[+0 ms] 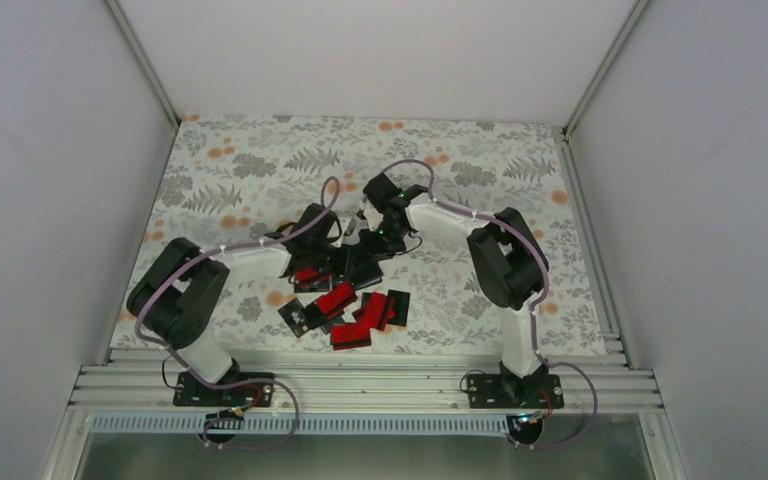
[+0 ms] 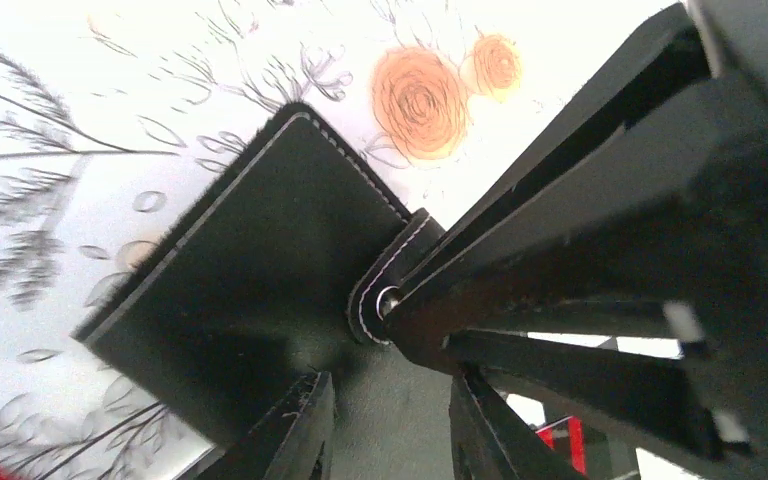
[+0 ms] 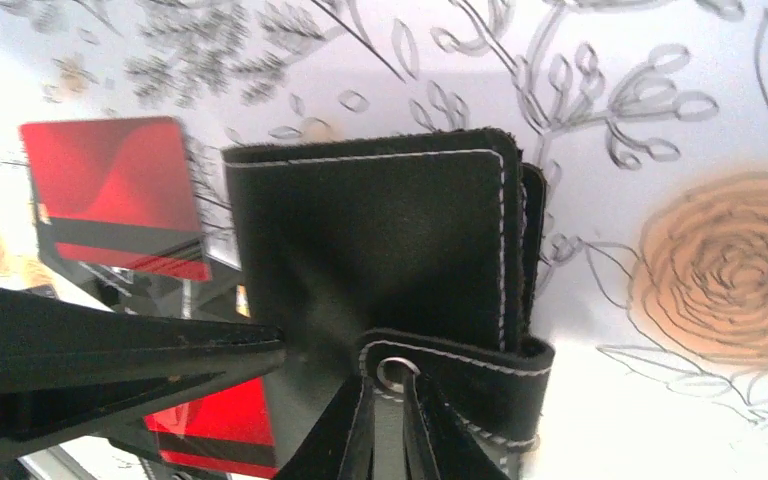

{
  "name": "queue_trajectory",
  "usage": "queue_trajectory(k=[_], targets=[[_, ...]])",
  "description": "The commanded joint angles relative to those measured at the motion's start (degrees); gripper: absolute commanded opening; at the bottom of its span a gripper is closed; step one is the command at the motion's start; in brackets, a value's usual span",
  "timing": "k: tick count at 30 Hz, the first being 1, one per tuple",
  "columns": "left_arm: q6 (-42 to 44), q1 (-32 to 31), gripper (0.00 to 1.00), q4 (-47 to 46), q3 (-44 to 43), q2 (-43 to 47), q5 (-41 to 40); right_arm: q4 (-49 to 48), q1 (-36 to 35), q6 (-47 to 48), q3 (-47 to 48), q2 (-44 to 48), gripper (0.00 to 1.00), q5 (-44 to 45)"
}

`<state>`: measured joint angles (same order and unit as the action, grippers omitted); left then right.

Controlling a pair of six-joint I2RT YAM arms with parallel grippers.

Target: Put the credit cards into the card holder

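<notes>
The black card holder (image 3: 380, 230) with white stitching lies folded on the flowered cloth, and both grippers meet at it (image 1: 360, 264). My left gripper (image 2: 390, 430) has its fingers either side of the holder's near edge (image 2: 250, 260), which fills the gap between them. My right gripper (image 3: 390, 380) has its jaws almost together, tips at the metal snap of the closing strap (image 3: 470, 375). Whether the strap is pinched does not show. Red credit cards (image 3: 110, 190) lie beside the holder, and red and black ones (image 1: 338, 298) lie heaped nearer the arm bases.
The cloth-covered table (image 1: 260, 170) stands between white walls, with a metal rail (image 1: 360, 385) along its near edge. An orange flower print (image 3: 730, 270) lies to the holder's right. The left gripper's fingers (image 3: 110, 345) cross the lower left of the right wrist view.
</notes>
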<state>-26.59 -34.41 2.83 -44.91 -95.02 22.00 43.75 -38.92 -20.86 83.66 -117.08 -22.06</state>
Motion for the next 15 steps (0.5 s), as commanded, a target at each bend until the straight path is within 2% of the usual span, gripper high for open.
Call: queue_trajectory(k=[1, 5, 8, 9, 10, 12, 13, 14, 15], targets=[[2.46, 1.44, 0.35, 7.87, -4.89, 6.01, -4.79, -1.64, -0.91, 0.83, 4.67, 2.89, 0.12, -0.84], [3.74, 2.51, 0.58, 13.49, -9.94, 9.81, -7.53, -2.93, 0.65, 1.68, 6.43, 7.88, 0.26, -0.56], [4.93, 2.93, 0.81, 17.84, -13.65, 12.53, -10.82, -5.19, 2.54, 2.64, 5.75, 12.31, 0.45, 0.60], [5.36, 3.14, 0.95, 18.98, -14.65, 13.62, -12.24, -5.99, 3.31, 2.96, 5.28, 13.97, 0.53, 1.15], [5.74, 3.32, 1.00, 20.14, -15.77, 14.64, -13.81, -6.78, 4.15, 3.01, 4.68, 15.68, 0.60, 1.75], [6.46, 3.76, 1.00, 22.69, -18.04, 16.25, -17.97, -8.71, 6.08, 3.20, 3.04, 20.07, 0.74, 2.47], [6.58, 4.02, 1.00, 24.02, -19.31, 16.86, -19.88, -9.65, 7.19, 3.34, 2.41, 21.22, 0.94, 3.05], [6.85, 4.22, 1.00, 25.18, -20.53, 17.46, -21.68, -10.45, 8.73, 3.55, 1.86, 24.13, 0.99, 3.48], [7.11, 4.42, 1.00, 26.19, -21.61, 17.95, -23.42, -11.46, 9.91, 3.92, 1.33, 25.78, 1.00, 3.75]])
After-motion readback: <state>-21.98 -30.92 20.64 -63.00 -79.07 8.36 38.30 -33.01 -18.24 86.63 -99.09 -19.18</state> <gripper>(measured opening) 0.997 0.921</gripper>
